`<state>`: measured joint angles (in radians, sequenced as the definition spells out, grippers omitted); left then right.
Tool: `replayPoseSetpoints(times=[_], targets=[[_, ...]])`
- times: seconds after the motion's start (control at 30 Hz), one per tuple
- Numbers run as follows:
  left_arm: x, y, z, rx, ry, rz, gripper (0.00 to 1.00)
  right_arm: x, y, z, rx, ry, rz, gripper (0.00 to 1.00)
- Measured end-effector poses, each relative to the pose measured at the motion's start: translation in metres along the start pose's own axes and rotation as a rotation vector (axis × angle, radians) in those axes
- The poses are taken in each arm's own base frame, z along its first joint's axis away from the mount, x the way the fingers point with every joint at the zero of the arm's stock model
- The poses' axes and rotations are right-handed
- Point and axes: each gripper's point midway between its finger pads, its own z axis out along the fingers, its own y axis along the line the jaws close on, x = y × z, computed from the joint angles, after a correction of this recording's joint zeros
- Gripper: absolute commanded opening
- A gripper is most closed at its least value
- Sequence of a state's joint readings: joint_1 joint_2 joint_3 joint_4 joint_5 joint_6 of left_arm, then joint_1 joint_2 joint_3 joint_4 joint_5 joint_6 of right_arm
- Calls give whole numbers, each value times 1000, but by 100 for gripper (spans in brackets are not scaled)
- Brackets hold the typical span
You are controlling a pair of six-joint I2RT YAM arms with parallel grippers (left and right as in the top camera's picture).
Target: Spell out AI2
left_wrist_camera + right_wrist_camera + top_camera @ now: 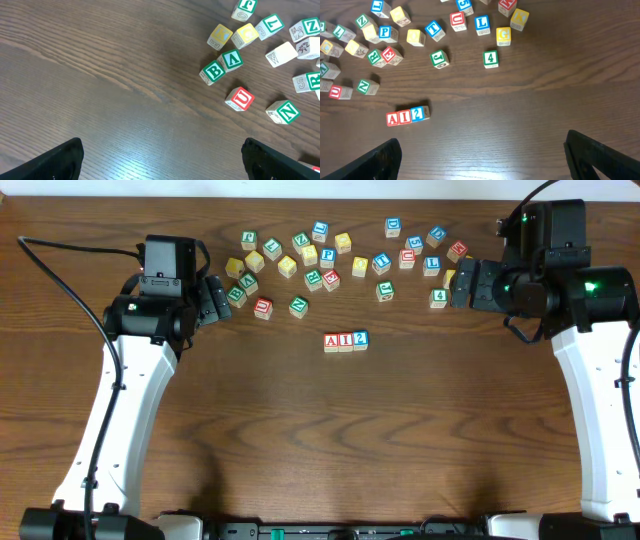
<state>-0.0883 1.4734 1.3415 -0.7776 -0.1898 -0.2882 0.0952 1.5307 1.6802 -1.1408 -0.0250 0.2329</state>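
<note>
Overhead: A block (331, 342), I block (345, 341) and 2 block (360, 339) touch side by side, at 6 o'clock from the loose blocks (309, 255). They look like light, rigid cubes, probably best pinched across flat sides.
Left wrist: left gripper (162, 161) gapes, empty.
Right wrist: right gripper (482, 160) gapes, empty, with the three at 10 o'clock.

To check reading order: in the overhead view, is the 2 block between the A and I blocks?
No, the I block sits between the A block and the 2 block.
</note>
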Motion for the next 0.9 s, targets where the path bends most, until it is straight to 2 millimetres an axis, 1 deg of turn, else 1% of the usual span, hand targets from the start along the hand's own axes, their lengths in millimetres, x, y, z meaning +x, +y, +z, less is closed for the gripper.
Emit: replayPoseSetpoints(times=[0.2,0.27,0.3,0.33,0.4,0.47,0.57,0.63,0.7,0.8,0.9], targets=[[0,0,0,0,0,0,100,-3,0,0,-1,-12,-2,99],[0,0,0,0,0,0,100,-9,0,-1,-2,-41,-12,99],[0,0,0,0,0,0,100,-15,2,-2,-9,-79,-26,99],[0,0,0,0,0,0,100,-17,2,-3,-10,-92,-32,99],[0,0,0,0,0,0,100,-24,3,-9,-22,-170,-48,99],[0,0,0,0,0,0,100,-26,2,-18,-32,-245,-59,99],[0,0,0,0,0,0,100,-22,-5,-34,-41,-358,-58,99],[0,0,0,0,0,0,100,-13,-12,-43,-42,-428,-52,99],[0,0,0,0,-1,0,100,1,-18,-48,-44,-489,-53,99],[0,0,0,0,0,0,100,20,-22,-52,-59,-579,-59,99],[0,0,0,0,0,0,99,44,-26,-53,-75,-666,-64,99]])
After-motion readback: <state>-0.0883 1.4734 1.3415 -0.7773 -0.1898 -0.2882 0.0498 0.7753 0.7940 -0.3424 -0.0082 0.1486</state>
